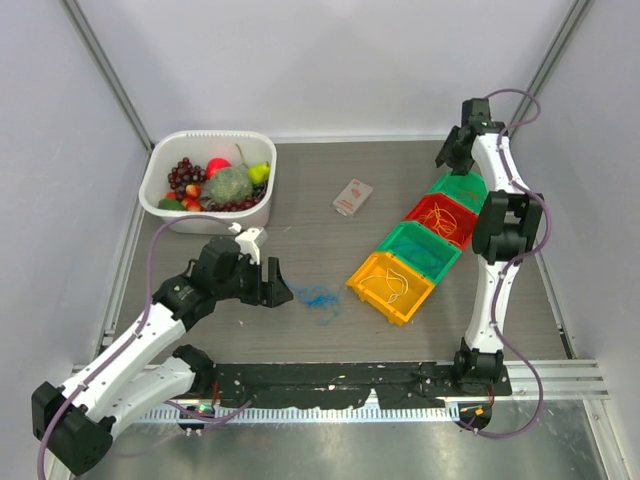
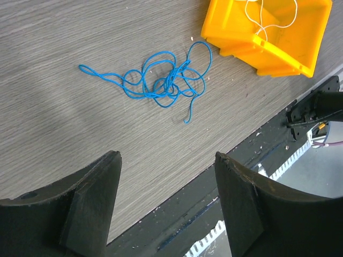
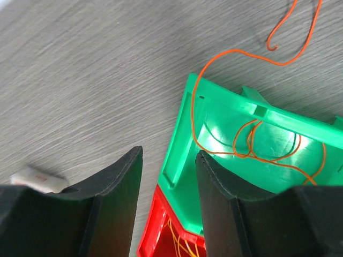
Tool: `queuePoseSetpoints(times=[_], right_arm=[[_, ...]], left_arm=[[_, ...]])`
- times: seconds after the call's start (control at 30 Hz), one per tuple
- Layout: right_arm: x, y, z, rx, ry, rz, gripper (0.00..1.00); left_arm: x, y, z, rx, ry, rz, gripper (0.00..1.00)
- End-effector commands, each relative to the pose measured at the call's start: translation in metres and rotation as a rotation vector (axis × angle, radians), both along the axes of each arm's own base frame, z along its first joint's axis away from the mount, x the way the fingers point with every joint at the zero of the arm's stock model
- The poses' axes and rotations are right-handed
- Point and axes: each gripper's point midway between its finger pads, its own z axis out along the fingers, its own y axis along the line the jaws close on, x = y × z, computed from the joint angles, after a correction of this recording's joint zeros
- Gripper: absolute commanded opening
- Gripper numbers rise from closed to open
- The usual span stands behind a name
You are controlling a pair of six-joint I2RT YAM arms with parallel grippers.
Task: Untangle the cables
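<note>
A tangled blue cable (image 1: 318,297) (image 2: 161,81) lies loose on the wooden table, just right of my left gripper (image 1: 274,289) (image 2: 168,160), which stands open and empty short of the tangle. A row of bins runs diagonally: a yellow bin (image 1: 375,290) (image 2: 300,48) holding a white cable (image 1: 396,284), a green bin (image 1: 432,262), a red bin (image 1: 462,228) with an orange-yellow cable (image 1: 437,215), and a far green bin (image 1: 470,183) (image 3: 214,176). An orange cable (image 3: 236,51) trails from that far bin over its rim onto the table. My right gripper (image 1: 447,158) (image 3: 169,155) hovers open above its corner.
A white bowl (image 1: 160,170) of toy fruit and vegetables stands at the back left. A small white card (image 1: 352,196) (image 3: 37,176) lies mid-table. The black front rail (image 1: 340,378) (image 2: 225,187) edges the table close to the blue cable.
</note>
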Motion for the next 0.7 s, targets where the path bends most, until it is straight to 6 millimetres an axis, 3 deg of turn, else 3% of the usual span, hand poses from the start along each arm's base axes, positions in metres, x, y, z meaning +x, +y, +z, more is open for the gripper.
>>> queuePoseSetpoints(times=[0.0,0.17,0.4,0.57,0.67], right_arm=[[0.012,-0.013,0.004,-0.097,-0.021,-0.082,0.49],[0.010,-0.012,-0.016,-0.138,0.026,-0.095,0.48],[0.015,-0.021,-0.026,-0.217,0.031,-0.105,0.41],[0.017,-0.024,-0.032,-0.240,0.036,-0.096,0.34],[0.020,-0.022,-0.033,-0.242,0.028,-0.082,0.25]], left_arm=[[0.005,0.001,0.009,0.006,-0.038,0.002,0.74],[0.009,-0.001,0.007,0.029,-0.027,-0.017,0.74],[0.011,-0.004,0.005,0.030,-0.020,-0.031,0.74],[0.010,-0.004,0.002,0.031,-0.011,-0.036,0.74],[0.010,-0.005,0.001,0.029,-0.009,-0.042,0.74]])
